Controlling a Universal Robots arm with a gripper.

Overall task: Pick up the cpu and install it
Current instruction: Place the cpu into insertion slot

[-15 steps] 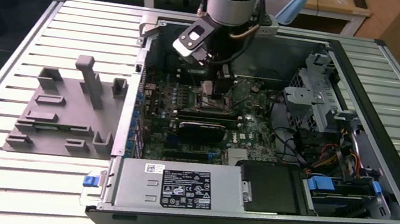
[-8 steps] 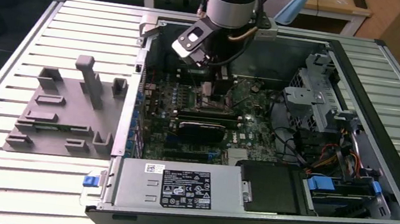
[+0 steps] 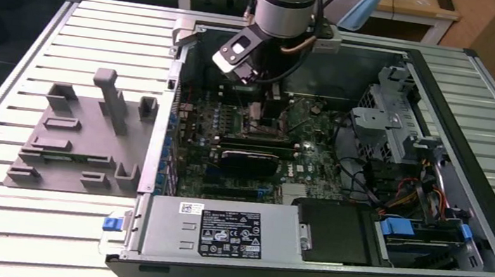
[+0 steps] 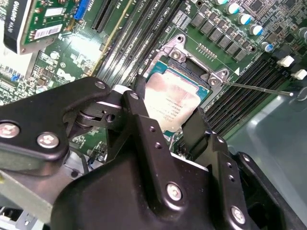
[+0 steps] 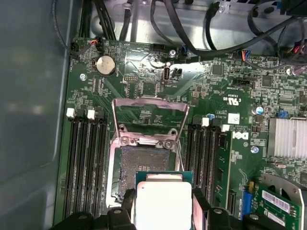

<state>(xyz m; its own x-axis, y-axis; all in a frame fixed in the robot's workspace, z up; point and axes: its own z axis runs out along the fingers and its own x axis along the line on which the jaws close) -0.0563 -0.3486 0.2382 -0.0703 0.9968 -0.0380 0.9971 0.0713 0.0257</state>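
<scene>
My gripper [image 5: 163,207] is shut on the cpu [image 5: 163,199], a flat square chip with a silvery top and green rim, one black finger on each side edge. The cpu hangs close over the near part of the open socket [image 5: 144,165] on the green motherboard [image 5: 144,86]; whether it touches the socket I cannot tell. The socket's metal load plate [image 5: 148,117] stands raised behind it. In the second wrist view the cpu [image 4: 175,100] sits between the fingers [image 4: 139,112] above the socket frame [image 4: 211,76]. In the exterior view the arm [image 3: 282,15] reaches down into the computer case [image 3: 477,117].
Memory slots [image 5: 86,163] flank the socket on both sides. Cables [image 5: 201,28] run along the case wall. A grey plastic tray [image 3: 77,139] lies on the slatted table at the exterior view's left. The power supply [image 3: 217,230] and drive cage [image 3: 393,107] fill other parts of the case.
</scene>
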